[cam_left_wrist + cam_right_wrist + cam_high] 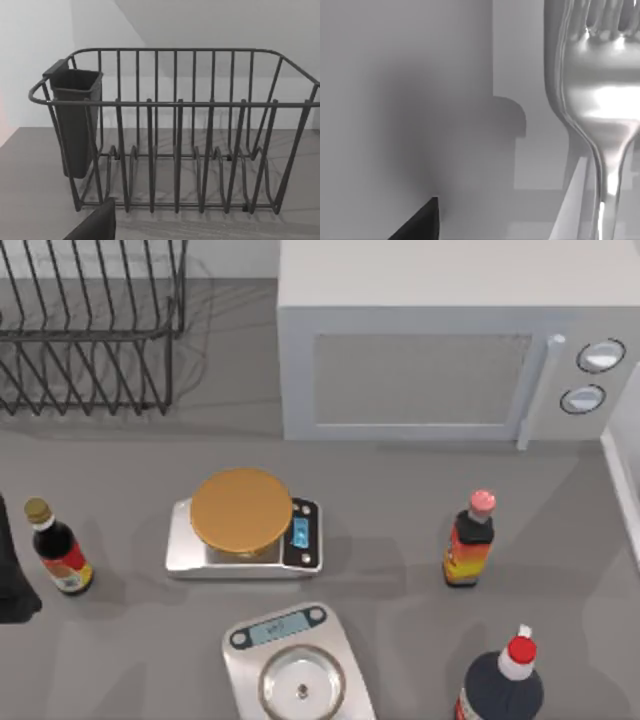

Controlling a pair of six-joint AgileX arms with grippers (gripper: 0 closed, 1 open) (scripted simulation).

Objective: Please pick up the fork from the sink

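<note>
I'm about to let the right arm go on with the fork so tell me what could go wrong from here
1. In the right wrist view the fork sits very close to the camera with a pale wall just behind it; a careless lift might knock it against that wall.
2. I cannot see fingers closed on the handle, so the hold may be insecure and the fork could slip.
3. Bottles, like the pink-capped bottle, stand nearby and could be toppled.

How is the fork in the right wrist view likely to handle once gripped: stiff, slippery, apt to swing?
The fork looks like polished metal with bright glare, so probably stiff and somewhat slippery. Its neck narrows sharply below the wide head, so a hold on the thin handle might let it pivot. It seems light for its length.
</note>
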